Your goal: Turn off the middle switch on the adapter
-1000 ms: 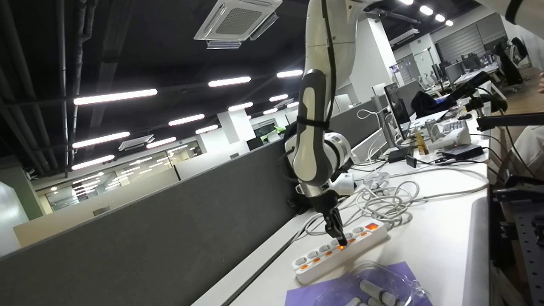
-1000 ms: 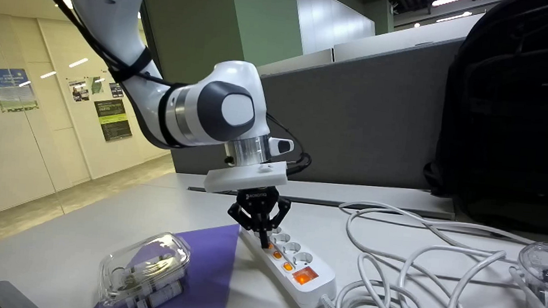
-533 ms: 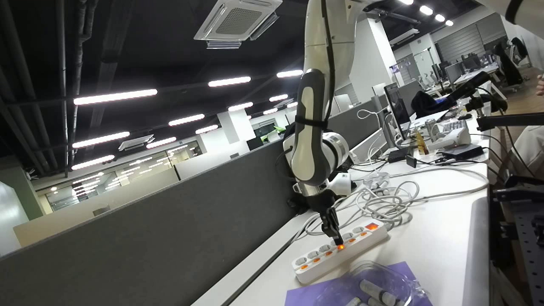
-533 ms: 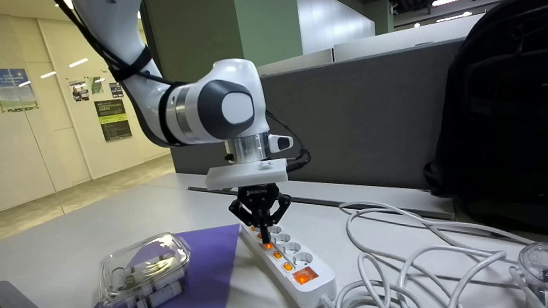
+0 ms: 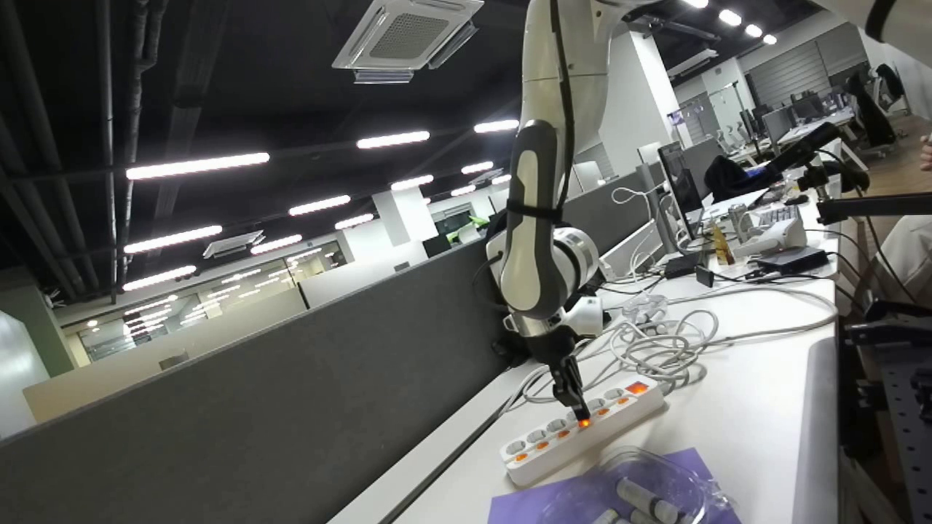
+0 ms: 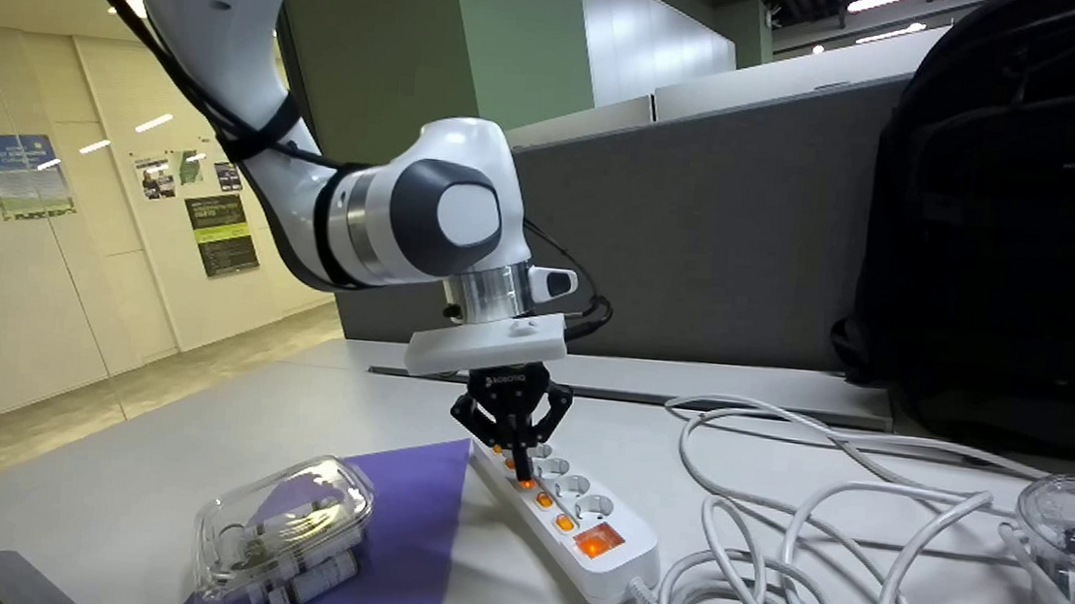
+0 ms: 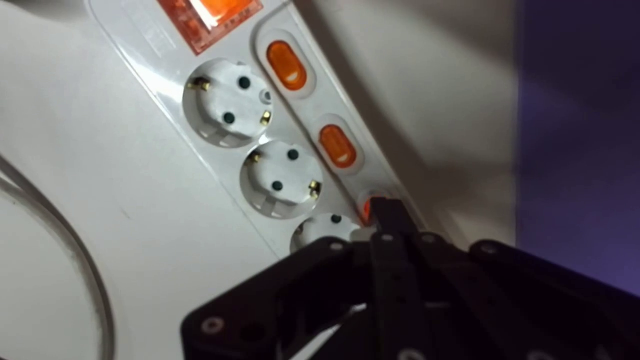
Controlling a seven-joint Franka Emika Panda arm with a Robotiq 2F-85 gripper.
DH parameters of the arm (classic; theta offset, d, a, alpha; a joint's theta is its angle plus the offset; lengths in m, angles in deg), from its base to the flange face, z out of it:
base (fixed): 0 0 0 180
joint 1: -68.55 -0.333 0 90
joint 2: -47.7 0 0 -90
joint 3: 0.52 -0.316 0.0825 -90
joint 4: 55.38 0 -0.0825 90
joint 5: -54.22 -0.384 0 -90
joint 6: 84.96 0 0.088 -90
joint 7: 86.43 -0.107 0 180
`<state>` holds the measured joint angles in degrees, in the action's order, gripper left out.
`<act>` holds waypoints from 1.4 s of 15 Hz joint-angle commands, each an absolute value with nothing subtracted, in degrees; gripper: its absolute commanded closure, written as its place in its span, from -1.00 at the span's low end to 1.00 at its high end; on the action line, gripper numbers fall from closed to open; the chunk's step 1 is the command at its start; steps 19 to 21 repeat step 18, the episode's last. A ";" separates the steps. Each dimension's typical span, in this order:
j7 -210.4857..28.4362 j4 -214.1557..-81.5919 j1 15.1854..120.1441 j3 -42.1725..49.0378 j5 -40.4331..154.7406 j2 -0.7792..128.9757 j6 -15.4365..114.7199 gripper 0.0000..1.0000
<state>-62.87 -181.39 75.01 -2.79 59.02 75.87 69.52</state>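
The adapter is a white power strip (image 5: 590,441) on the white table, with a row of sockets and orange switches; it shows in both exterior views (image 6: 626,568) and the wrist view (image 7: 312,103). My gripper (image 5: 583,416) points down at a switch near the middle of the row. Its black fingertips (image 6: 523,476) are shut together with nothing between them. In the wrist view, the fingertips (image 7: 386,202) partly cover that switch (image 7: 366,210); only its orange edge shows, glowing brightly in an exterior view (image 5: 585,423). I cannot tell whether the tips touch it.
A large lit orange switch (image 6: 597,540) sits at the strip's cable end. Coiled white cables (image 6: 765,594) lie beside that end. A clear plastic box (image 6: 284,533) with small bottles stands on a purple sheet (image 6: 411,525). A grey partition (image 6: 697,258) stands behind the table.
My gripper has risen slightly from the switch and shifted a little, then come slightly back down. More of the orange switch under the tips shows than a second ago. The power strip has not moved.
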 commanded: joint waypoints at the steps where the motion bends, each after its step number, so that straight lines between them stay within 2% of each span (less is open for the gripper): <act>1: -65.00 -180.33 74.51 -1.78 60.45 76.73 68.96 1.00; 21: -66.72 -181.79 73.36 0.37 63.51 77.93 68.58 1.00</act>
